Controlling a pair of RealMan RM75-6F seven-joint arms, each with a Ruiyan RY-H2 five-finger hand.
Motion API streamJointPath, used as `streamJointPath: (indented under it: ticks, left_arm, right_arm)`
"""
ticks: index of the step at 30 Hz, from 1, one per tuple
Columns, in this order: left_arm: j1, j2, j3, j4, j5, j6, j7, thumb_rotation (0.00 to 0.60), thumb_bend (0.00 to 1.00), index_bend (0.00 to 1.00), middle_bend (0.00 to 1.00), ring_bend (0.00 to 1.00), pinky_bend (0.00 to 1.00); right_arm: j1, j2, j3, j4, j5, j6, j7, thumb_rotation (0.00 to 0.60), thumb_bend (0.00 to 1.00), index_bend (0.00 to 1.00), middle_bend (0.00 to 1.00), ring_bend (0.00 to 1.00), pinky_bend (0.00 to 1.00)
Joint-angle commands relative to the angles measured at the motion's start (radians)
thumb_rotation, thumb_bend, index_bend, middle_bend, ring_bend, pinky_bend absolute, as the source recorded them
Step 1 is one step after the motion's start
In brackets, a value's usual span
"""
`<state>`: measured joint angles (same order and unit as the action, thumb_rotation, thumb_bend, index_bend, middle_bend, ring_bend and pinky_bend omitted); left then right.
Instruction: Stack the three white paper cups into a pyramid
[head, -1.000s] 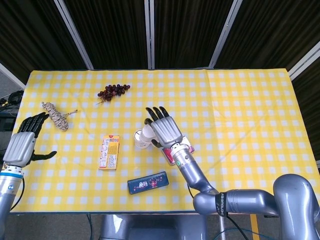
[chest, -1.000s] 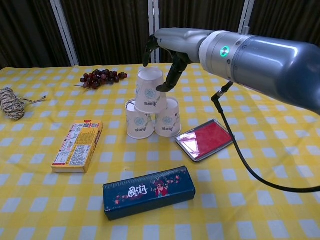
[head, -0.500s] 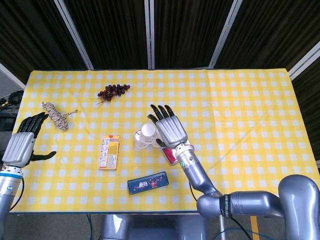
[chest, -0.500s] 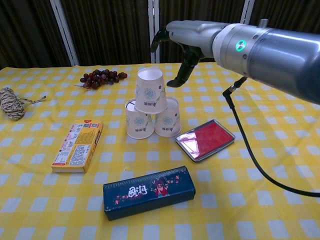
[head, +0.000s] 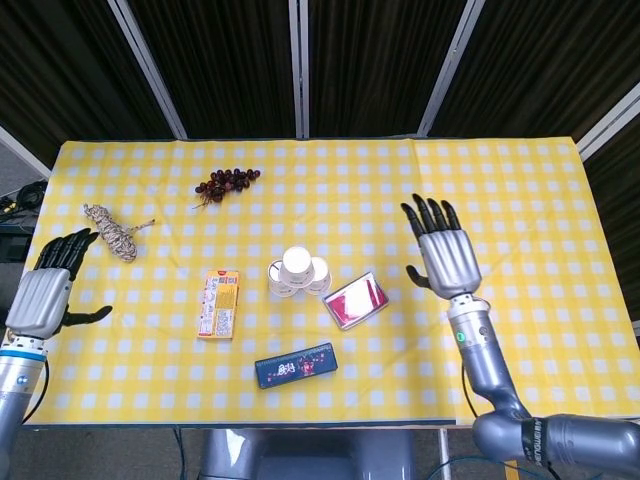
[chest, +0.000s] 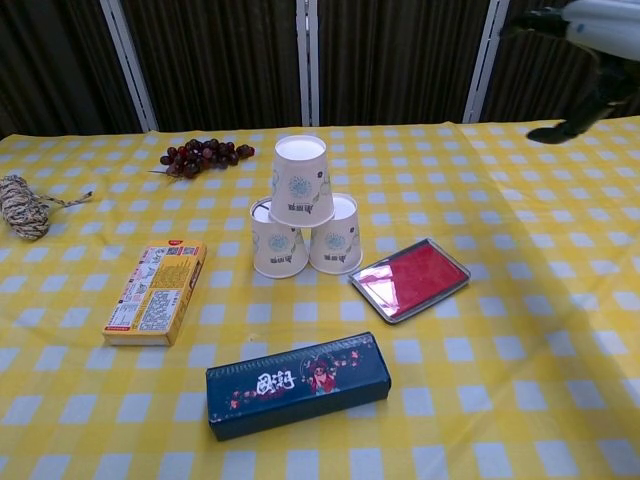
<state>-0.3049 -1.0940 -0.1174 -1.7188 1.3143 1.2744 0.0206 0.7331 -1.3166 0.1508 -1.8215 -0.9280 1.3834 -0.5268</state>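
At the far left, the left robot hand (head: 45, 295) hovers over the edge of the yellow-and-white checked bench (head: 520, 190), fingers loosely spread and holding nothing; it sits much as it did a second ago. Just beside it lies a coil of pale twisted rope (head: 112, 230), and further in, a bunch of dark red grapes (chest: 204, 155) near the back. A flat yellow-and-orange cardboard snack box (chest: 157, 291) lies in front of those.

Near the middle stand the three white paper cups (chest: 300, 208), all upside down: two side by side and touching on the bench, the third resting across their bases. The pyramid looks complete and square, with no visible lean. In front of it lies a long dark blue printed box (chest: 298, 383), and just to its right a shallow silver tin with a red inside (chest: 411, 278).

The real change is on the right. A second ago the right robot hand (head: 447, 255) was close over the top cup; half a second ago it had lifted clear; now it has swung well away to the right side of the bench, open-fingered and empty, showing only at the upper right corner of the chest view. The cups stayed put as it left, so the task appears done.
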Motion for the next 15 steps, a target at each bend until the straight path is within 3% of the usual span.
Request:
streamJointPath:
  ticks: [1,6,15]
  left_arm:
    - [0.007,-0.013,0.006,0.004,0.008,0.015,0.015,0.600,0.13,0.00,0.00,0.00,0.00]
    - [0.020,-0.027,0.012,0.027,0.028,0.034,-0.017,0.600,0.13,0.00,0.00,0.00,0.00]
    - [0.066,-0.040,0.045,0.077,0.039,0.071,-0.017,0.600,0.13,0.00,0.00,0.00,0.00]
  right_arm:
    - [-0.140,0.054,-0.093,0.079,-0.094,0.052,0.173,0.600,0.16,0.04,0.00,0.00,0.00]
    - [-0.265,0.070,-0.154,0.203,-0.166,0.084,0.354,0.600,0.15,0.01,0.00,0.00,0.00]
    - [-0.412,0.087,-0.204,0.341,-0.253,0.119,0.555,0.600,0.15,0.00,0.00,0.00,0.00]
